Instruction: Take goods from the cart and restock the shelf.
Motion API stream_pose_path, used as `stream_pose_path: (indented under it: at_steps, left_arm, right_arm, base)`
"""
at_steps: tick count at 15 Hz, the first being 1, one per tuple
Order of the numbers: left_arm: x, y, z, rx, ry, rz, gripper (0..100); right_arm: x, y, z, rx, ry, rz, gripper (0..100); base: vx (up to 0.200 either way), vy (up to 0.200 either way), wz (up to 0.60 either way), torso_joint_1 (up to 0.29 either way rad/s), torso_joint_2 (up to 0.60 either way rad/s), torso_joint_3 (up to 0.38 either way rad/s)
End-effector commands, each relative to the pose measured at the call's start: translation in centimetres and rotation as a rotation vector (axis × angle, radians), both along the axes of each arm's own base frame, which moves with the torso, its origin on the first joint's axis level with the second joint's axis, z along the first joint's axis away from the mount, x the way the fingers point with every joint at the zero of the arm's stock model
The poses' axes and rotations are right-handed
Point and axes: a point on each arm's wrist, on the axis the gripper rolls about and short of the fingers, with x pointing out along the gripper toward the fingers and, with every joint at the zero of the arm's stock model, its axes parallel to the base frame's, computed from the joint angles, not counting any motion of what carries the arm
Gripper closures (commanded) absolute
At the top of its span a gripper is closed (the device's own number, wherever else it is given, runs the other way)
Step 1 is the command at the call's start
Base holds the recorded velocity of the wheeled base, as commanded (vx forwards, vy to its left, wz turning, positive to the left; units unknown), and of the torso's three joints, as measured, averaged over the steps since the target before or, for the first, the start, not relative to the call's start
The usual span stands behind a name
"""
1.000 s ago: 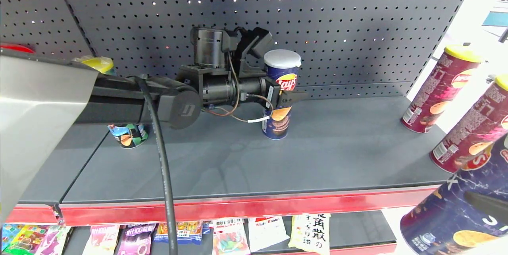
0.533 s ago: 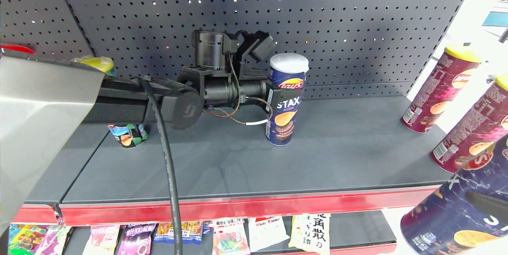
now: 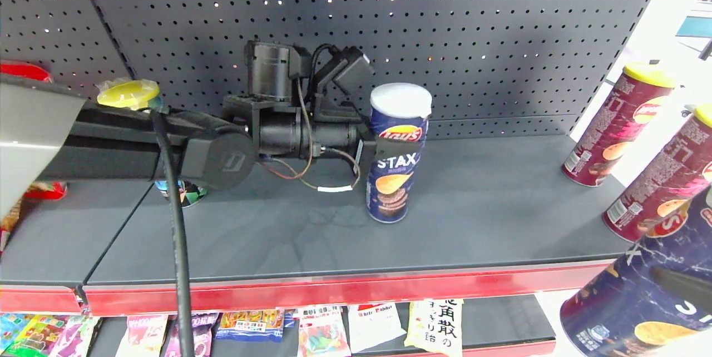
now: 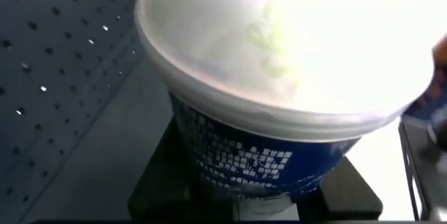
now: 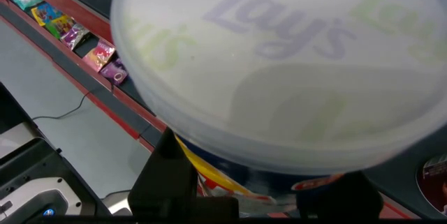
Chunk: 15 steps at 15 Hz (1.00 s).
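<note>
Left gripper clamps the upper side of a blue chip can standing upright mid-shelf. Right gripper grips a second can.

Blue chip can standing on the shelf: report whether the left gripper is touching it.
Touching. Left wrist view: the left gripper has its fingers pressed against both sides of the blue chip can, with no gap.

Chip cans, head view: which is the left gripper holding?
The blue can upright mid-shelf, held by the left gripper. The other blue can, at lower right, is in the right gripper; the maroon cans stand free at the shelf's right end.
</note>
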Motion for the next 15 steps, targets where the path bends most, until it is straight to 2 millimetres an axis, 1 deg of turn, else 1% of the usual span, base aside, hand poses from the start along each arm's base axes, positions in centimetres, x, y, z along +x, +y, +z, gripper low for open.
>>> stream_pose_path:
  at_steps: [1,2,4,6,11,15]
  left_arm:
    - [-2.6,1.8,-0.3,0.036,-0.018,-0.05,100]
    - [-3.4,2.0,-0.4,0.042,-0.009,-0.057,100]
    - [-3.6,2.2,-1.0,0.054,0.004,-0.052,100]
    - [-3.8,2.4,-0.5,0.046,0.006,-0.048,100]
    - [-4.3,2.7,0.5,0.009,0.076,-0.03,100]
    - [-4.6,2.8,0.3,0.015,0.081,-0.032,100]
  right_arm:
    - [0.1,0.0,0.0,-0.001,0.002,0.001,100]
    - [0.1,0.0,0.0,-0.001,0.002,0.001,100]
    - [0.0,0.0,0.0,0.0,0.001,0.001,100]
    - [0.1,0.0,0.0,-0.001,0.002,0.001,100]
    - [0.0,0.0,0.0,-0.001,0.002,0.001,100]
    - [0.1,0.0,-0.1,-0.002,0.004,0.001,100]
  base:
    - [0.0,0.0,0.0,0.0,0.0,0.0]
    - [0.0,0.0,0.0,0.0,0.0,0.0]
    - [0.0,0.0,0.0,0.0,0.0,0.0]
    - [0.0,0.0,0.0,0.0,0.0,0.0]
    - [0.0,0.0,0.0,0.0,0.0,0.0]
    - [0.0,0.0,0.0,0.0,0.0,0.0]
